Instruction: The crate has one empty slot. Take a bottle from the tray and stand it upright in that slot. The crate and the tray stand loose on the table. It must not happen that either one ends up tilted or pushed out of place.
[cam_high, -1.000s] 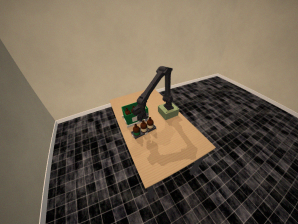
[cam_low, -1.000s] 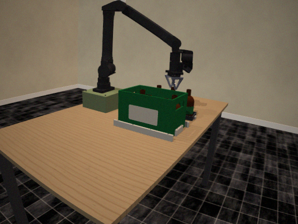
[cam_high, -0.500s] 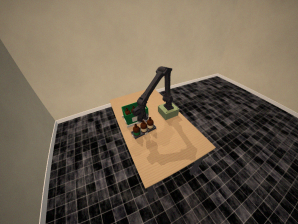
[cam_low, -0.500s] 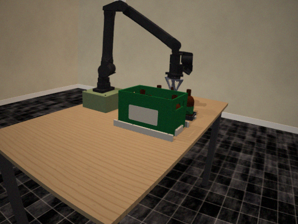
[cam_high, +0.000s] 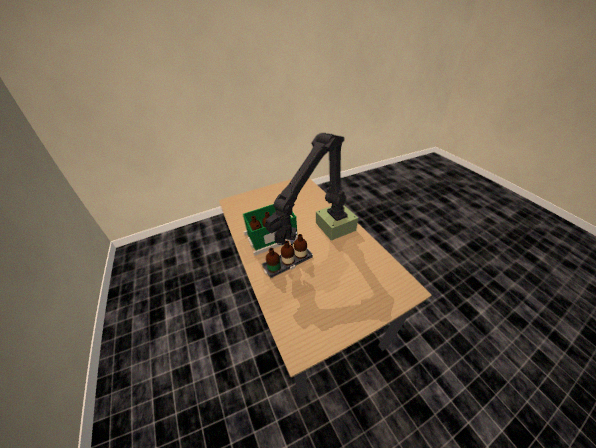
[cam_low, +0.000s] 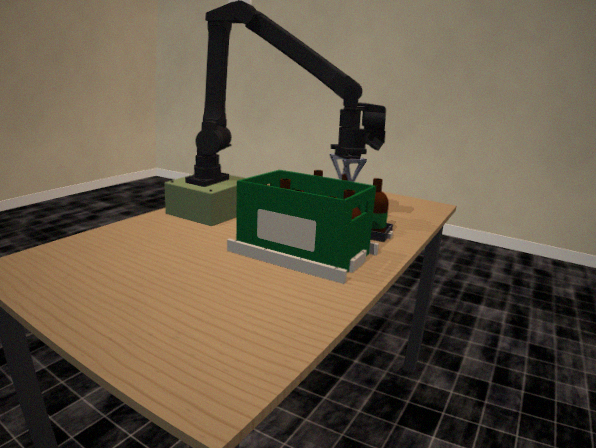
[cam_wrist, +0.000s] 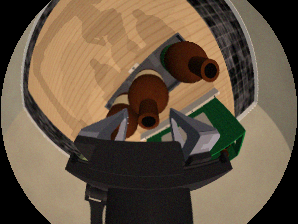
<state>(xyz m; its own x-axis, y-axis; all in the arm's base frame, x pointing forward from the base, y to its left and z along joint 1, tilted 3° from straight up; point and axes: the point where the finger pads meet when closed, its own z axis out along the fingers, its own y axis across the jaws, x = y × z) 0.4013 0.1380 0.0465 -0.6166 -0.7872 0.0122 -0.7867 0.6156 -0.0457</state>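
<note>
Three brown bottles stand upright on the grey tray (cam_high: 309, 256) (cam_low: 382, 233): a left one (cam_high: 273, 259), a middle one (cam_high: 287, 251) (cam_wrist: 148, 96) and a right one (cam_high: 300, 245) (cam_wrist: 192, 63). In the exterior view, only the end bottle (cam_low: 380, 200) shows clearly past the crate. The green crate (cam_high: 260, 237) (cam_low: 305, 220) (cam_wrist: 222, 125) stands just behind the tray, with bottle tops showing inside. My gripper (cam_high: 287, 236) (cam_low: 348, 175) (cam_wrist: 148, 112) is open and points down just above the middle bottle's neck. In the wrist view, that bottle's mouth lies between the fingertips.
The arm's olive base block (cam_high: 336, 225) (cam_low: 200, 200) stands on the wooden table (cam_high: 340, 290) (cam_low: 150, 300) beside the crate. White rails (cam_low: 285, 260) lie along the crate's foot. The tray is near the table's edge in the exterior view.
</note>
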